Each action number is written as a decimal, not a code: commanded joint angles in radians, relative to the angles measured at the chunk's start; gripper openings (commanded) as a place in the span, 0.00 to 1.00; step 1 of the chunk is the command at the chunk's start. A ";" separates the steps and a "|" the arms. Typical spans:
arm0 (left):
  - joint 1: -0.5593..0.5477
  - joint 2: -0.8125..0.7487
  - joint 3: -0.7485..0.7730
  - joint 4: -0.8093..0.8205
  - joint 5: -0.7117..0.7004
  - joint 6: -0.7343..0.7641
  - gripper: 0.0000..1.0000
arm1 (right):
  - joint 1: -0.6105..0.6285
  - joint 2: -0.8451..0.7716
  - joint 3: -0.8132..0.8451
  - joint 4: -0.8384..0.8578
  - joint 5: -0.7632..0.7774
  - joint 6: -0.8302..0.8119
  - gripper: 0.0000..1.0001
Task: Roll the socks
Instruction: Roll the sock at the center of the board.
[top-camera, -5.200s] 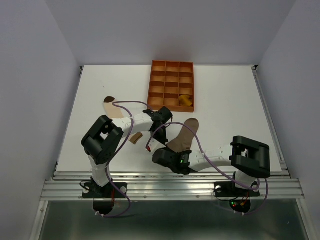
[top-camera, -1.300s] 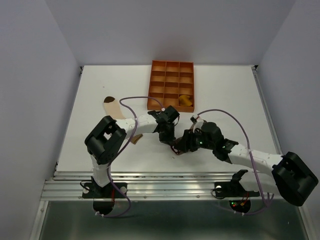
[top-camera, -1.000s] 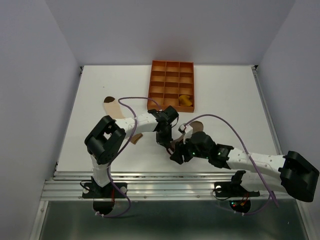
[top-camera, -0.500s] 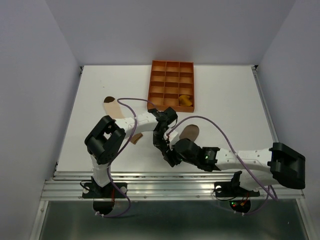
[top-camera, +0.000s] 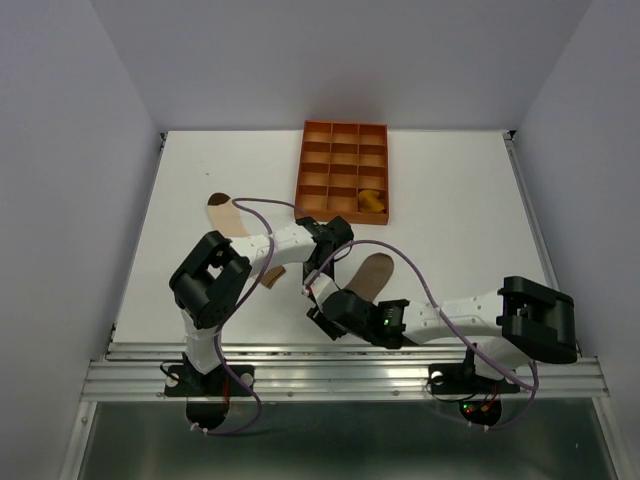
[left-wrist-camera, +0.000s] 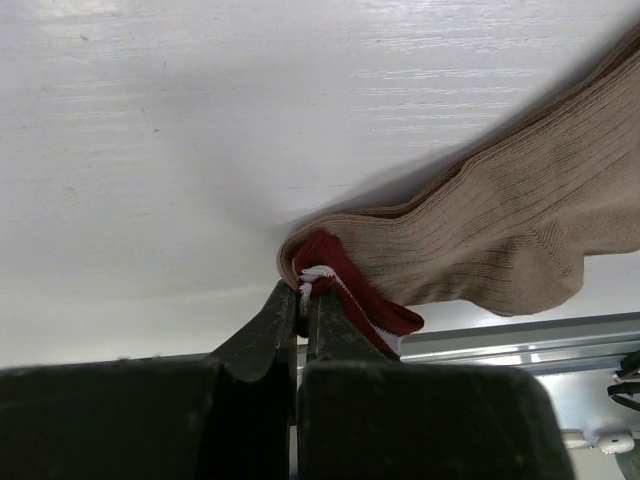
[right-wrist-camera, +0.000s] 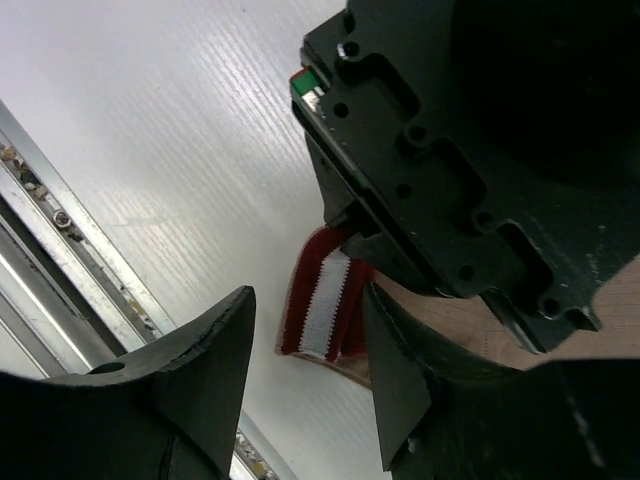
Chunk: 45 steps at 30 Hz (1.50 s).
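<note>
The taupe-brown sock lies flat on the table, its red-and-white striped cuff toward the near edge. My left gripper is shut on that cuff; in the top view it points down at the sock's near end. My right gripper is open, its jaws on either side of the cuff without touching it, just below the left gripper's black body. The mustard-yellow sock sits rolled in the orange tray. The cream sock lies at the left, partly behind the left arm.
A small brown piece lies beside the left forearm. The table's metal front rail runs close below both grippers. Purple cables loop over both arms. The right arm stretches leftward across the near part of the table.
My right arm has shifted slightly, its open gripper still at the cuff. The left gripper has drawn the cuff toward the near edge, and the sock is uncovered.
</note>
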 joint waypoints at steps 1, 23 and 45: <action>0.001 0.010 0.026 -0.076 -0.026 -0.019 0.00 | 0.032 0.036 0.063 -0.014 0.063 -0.025 0.52; 0.002 -0.011 0.048 -0.083 -0.017 -0.038 0.16 | 0.087 0.180 0.108 -0.175 0.232 0.086 0.05; 0.134 -0.281 -0.144 0.345 0.079 0.022 0.55 | -0.229 -0.116 -0.262 0.238 -0.245 0.474 0.01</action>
